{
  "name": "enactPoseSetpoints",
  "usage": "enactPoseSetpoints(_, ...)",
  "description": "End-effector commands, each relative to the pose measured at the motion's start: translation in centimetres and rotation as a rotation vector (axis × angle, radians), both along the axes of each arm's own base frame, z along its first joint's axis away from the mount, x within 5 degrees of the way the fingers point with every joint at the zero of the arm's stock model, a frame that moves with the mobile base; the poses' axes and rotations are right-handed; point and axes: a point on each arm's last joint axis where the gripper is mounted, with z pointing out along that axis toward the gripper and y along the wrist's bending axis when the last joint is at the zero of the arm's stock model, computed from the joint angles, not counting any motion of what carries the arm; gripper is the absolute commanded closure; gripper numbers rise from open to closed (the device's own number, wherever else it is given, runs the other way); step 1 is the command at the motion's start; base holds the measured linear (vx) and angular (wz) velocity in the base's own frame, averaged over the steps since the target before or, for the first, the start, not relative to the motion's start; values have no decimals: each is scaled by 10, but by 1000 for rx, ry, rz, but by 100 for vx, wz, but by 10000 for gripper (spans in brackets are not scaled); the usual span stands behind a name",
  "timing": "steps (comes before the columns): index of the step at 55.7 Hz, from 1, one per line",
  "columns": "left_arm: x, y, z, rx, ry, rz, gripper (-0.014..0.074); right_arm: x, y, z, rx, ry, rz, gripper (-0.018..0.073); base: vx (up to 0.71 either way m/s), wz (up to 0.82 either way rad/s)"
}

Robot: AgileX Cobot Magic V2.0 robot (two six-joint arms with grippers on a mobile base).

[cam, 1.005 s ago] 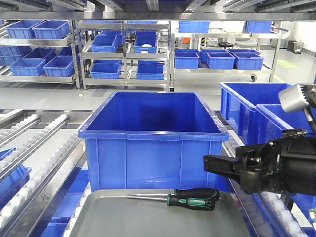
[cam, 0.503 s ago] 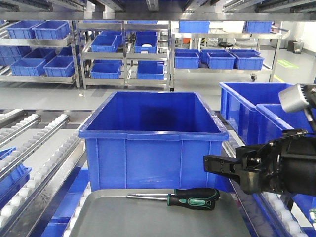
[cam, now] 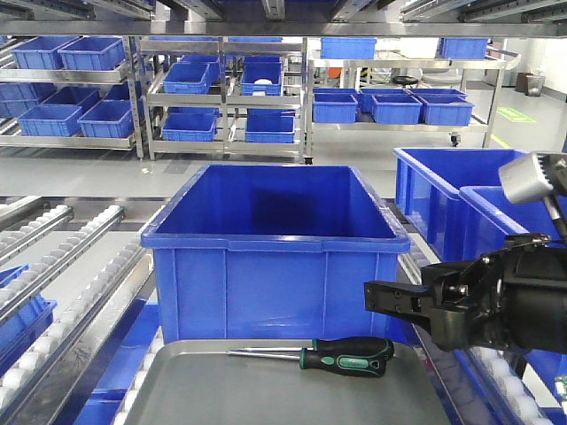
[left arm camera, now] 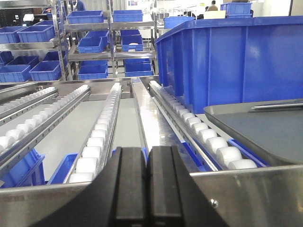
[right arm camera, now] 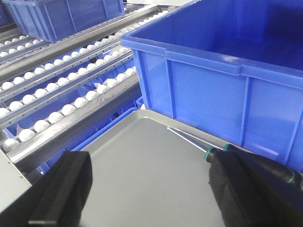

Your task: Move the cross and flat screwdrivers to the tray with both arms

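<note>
From the front, little had changed since the earlier frames — the right gripper (cam: 379,297) had barely crept leftward. One screwdriver (cam: 319,356) lay on the grey tray (cam: 221,390), just below and left of that claw, with a big blue bin (cam: 270,257) behind it.

On the left wrist view, the left gripper (left arm camera: 144,163) was closed, empty, beside the roller conveyor (left arm camera: 102,137).

On the right wrist view, its fingers (right arm camera: 61,189) stood wide apart over the tray — the handle possibly touched the right-hand one.

no text, label, brand or number can be read in any view; the bins (cam: 275,257), tray (cam: 266,394) and screwdriver (cam: 345,356) carry no legible marks.
</note>
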Motion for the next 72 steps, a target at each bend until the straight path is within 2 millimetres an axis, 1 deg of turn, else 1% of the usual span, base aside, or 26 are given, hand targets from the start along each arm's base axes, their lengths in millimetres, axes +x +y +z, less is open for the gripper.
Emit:
enactPoseSetpoints(1, 0, 1, -3, -15, -57, 7, 605, -3, -3, 18, 51, -69, -32, -8, 0, 0)
enactPoseSetpoints(24, 0, 1, -3, -15, -57, 7, 605, -2, -3, 18, 36, -77, -33, -8, 0, 0)
enactPoseSetpoints(28, 0, 1, -3, -15, -57, 7, 605, -3, -5, 15, 25, -80, -45, 11, 0, 0)
enactPoseSetpoints(30, 0, 1, -3, -15, -56, 6, 605, -5, -6, 15, 34, -84, -60, 31, 0, 0)
enactPoseSetpoints(34, 0, 1, -3, -16, -55, 6, 605, -13, -11, 11, 71, -82, -115, 112, 0, 0)
enactPoseSetpoints(38, 0, 1, -3, -16, -55, 6, 605, -28, -19, 5, 110, -90, -190, 194, 0, 0)
enactPoseSetpoints(40, 0, 1, -3, -16, -55, 6, 605, -38, -24, 4, 122, -115, -232, 254, 0, 0)
enactPoseSetpoints(42, 0, 1, -3, -16, -55, 6, 605, -44, -29, -1, 130, -120, -270, 299, 0, 0)
enactPoseSetpoints(46, 0, 1, -3, -16, -55, 6, 605, -66, -41, -12, 144, -166, -354, 398, 0, 0)
enactPoseSetpoints(49, 0, 1, -3, -16, -55, 6, 605, -79, -49, -20, 108, -220, -397, 461, 0, 0)
enactPoseSetpoints(50, 0, 1, -3, -16, -55, 6, 605, -87, -52, -26, 97, -240, -413, 488, 0, 0)
enactPoseSetpoints(53, 0, 1, -3, -16, -55, 6, 605, -98, -59, -38, 67, -285, -450, 566, 0, 0)
enactPoseSetpoints(54, 0, 1, -3, -16, -55, 6, 605, -105, -62, -45, 55, -303, -465, 575, 0, 0)
enactPoseSetpoints(57, 0, 1, -3, -16, -55, 6, 605, -114, -67, -57, 36, -328, -488, 574, 0, 0)
enactPoseSetpoints(58, 0, 1, -3, -16, -55, 6, 605, -119, -69, -65, 40, -329, -500, 573, 0, 0)
enactPoseSetpoints(61, 0, 1, -3, -16, -55, 6, 605, -127, -73, -80, 13, -339, -516, 572, 0, 0)
enactPoseSetpoints(66, 0, 1, -3, -16, -55, 6, 605, -136, -78, -100, -18, -340, -541, 571, 0, 0)
enactPoseSetpoints(68, 0, 1, -3, -16, -55, 6, 605, -139, -80, -112, -40, -333, -558, 571, 0, 0)
enactPoseSetpoints(72, 0, 1, -3, -16, -55, 6, 605, -142, -84, -127, -61, -325, -610, 571, 0, 0)
